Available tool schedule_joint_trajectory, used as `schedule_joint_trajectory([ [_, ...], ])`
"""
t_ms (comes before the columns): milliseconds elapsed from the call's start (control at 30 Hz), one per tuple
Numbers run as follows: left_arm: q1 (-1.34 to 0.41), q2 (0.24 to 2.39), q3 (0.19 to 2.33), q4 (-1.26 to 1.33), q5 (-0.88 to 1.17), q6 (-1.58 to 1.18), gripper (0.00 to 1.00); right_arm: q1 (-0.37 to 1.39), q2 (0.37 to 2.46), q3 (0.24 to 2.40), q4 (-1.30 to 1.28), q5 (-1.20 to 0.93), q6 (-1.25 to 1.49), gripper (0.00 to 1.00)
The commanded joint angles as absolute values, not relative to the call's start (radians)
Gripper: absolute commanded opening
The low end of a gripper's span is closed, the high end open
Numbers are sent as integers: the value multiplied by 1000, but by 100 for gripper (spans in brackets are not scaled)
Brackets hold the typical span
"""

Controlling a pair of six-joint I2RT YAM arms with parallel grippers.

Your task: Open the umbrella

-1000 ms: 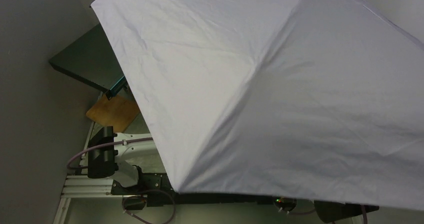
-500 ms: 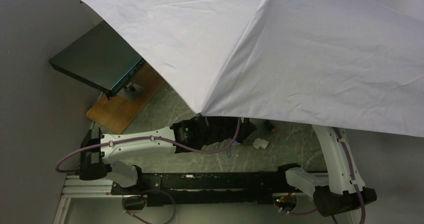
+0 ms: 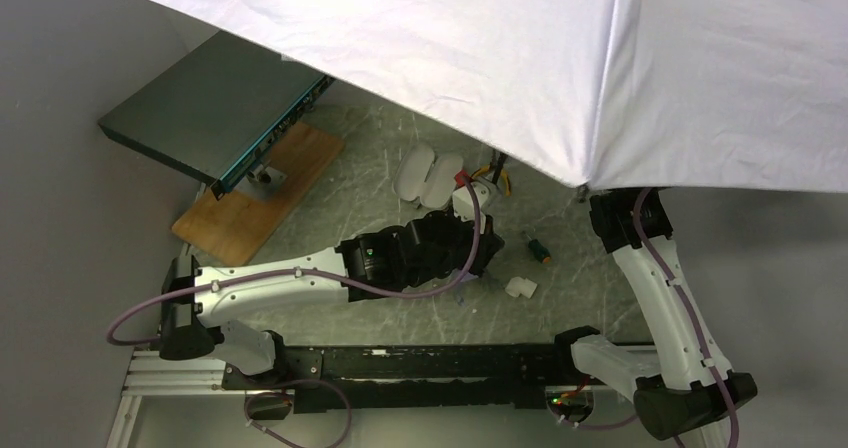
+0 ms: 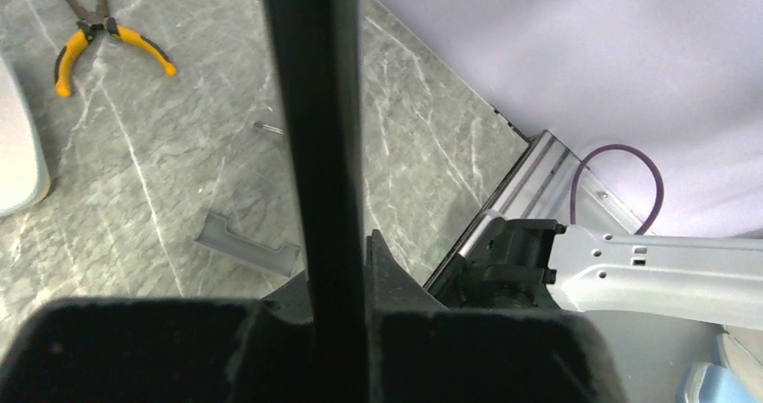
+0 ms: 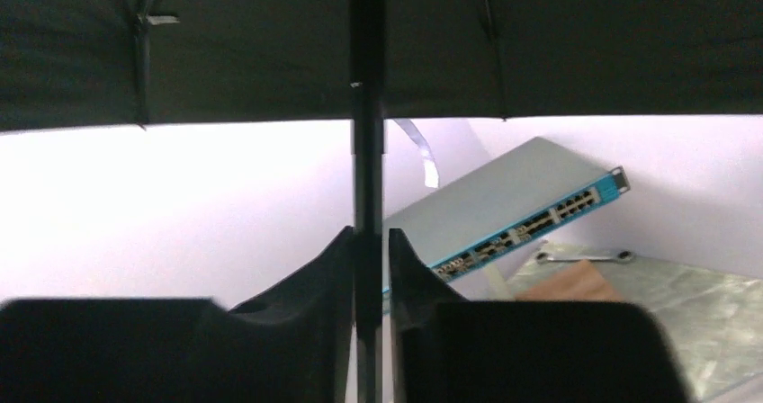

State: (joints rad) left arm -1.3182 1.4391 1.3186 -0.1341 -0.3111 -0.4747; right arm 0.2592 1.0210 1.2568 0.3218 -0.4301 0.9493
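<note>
The umbrella [image 3: 500, 68] is held open above the table [image 3: 380, 198]. Its canopy is cut off by the top and right edges of the overhead view, and the right gripper is hidden beneath it there. In the wrist views, its black shaft is seen clamped between the nearly closed jaws of the left gripper [image 4: 335, 268] and pinched narrowly by the right gripper [image 5: 369, 241]. The handle cannot be made out.

My left arm [image 3: 280, 280] and right arm [image 3: 665, 298] show white shells, black joints and purple cables above the black base rail [image 3: 420, 363]; the left gripper [image 4: 337, 261] looks matte black.
</note>
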Motion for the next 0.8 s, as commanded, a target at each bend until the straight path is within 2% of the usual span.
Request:
schedule_joint_trajectory([
  [0, -1344, 1443, 1419, -118, -432, -442, 0, 272, 1034, 1318, 245, -462, 903, 8],
  [33, -1351, 1448, 1433, -136, -453, -441, 0, 273, 1039, 1327, 233, -463, 897, 1],
  [167, -1373, 1455, 1474, -197, -507, -425, 0, 276, 1033, 1329, 255, -476, 881, 0],
  [200, -1375, 1454, 1479, -206, -505, -417, 8, 276, 1033, 1327, 275, -484, 880, 0],
  [400, -1374, 1384, 1418, -167, -458, -331, 71, 276, 1089, 1366, 450, -642, 952, 0],
  [467, -1371, 1340, 1370, -123, -415, -290, 82, 276, 1118, 1373, 519, -703, 1010, 0],
  [600, -1343, 1237, 1265, -32, -316, -238, 88, 276, 1142, 1357, 606, -751, 1092, 0],
  [767, -1233, 1118, 1170, 73, -137, -250, 87, 286, 1114, 1311, 618, -756, 1105, 0],
])
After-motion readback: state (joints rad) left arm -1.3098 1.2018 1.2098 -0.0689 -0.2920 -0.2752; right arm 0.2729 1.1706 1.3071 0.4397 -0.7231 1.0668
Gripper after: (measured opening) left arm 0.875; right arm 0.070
